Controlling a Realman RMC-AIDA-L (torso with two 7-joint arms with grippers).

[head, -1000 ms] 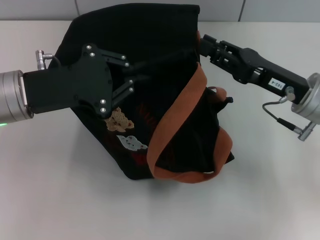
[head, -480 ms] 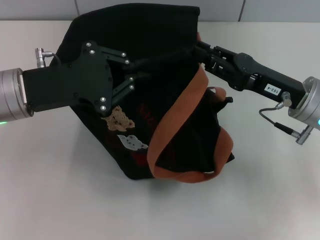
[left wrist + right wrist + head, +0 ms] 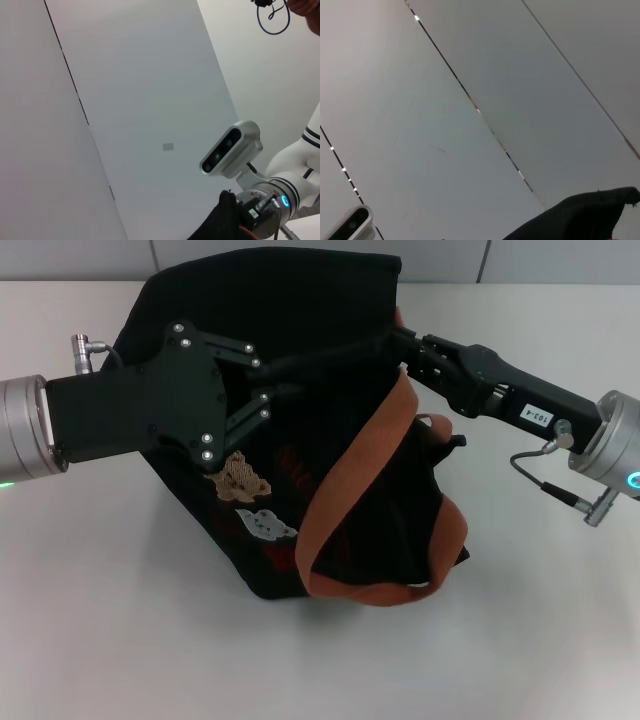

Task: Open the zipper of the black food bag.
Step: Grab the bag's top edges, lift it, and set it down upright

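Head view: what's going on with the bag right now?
Both arms are on the black food bag, which lies tipped on the table with its bear patches facing up and the orange-brown strap handles splayed. The left gripper reaches in from the left over the bag's upper part. The right gripper comes in from the right at the bag's top edge near a handle. The zipper itself can't be made out, so progress is unclear.

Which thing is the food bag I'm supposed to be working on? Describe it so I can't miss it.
On the white table, midway between both arms, lies the black food bag: slumped black fabric. Its orange-brown strap handles and small bear patches mark it out; nothing else lies on the table.
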